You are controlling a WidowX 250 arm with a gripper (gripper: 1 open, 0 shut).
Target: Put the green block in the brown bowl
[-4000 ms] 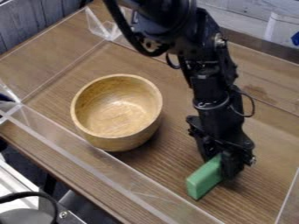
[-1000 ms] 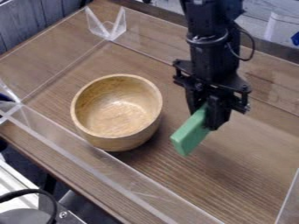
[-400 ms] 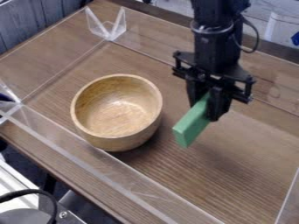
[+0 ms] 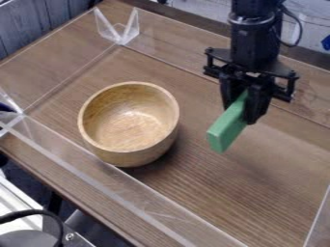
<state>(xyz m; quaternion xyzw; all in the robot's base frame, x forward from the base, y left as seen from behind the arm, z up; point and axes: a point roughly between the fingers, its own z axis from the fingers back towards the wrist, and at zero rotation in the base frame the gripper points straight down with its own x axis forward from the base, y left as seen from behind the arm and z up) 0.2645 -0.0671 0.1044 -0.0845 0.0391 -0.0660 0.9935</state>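
The green block (image 4: 229, 129) hangs tilted in the air above the wooden table, its upper end clamped in my gripper (image 4: 252, 108), which is shut on it and points almost straight down. The brown bowl (image 4: 129, 122) stands upright on the table to the left of the block, empty, with a clear gap between its rim and the block. The black arm rises from the gripper out of the top of the frame.
Clear acrylic walls (image 4: 77, 178) fence the table (image 4: 271, 198) along the front and left sides, with a transparent corner bracket (image 4: 123, 29) at the back. A white and black object (image 4: 33, 232) lies outside the front-left wall.
The block was lifted off the table earlier. Over the last second my gripper has carried it to the right and slightly up, away from the bowl's rim.
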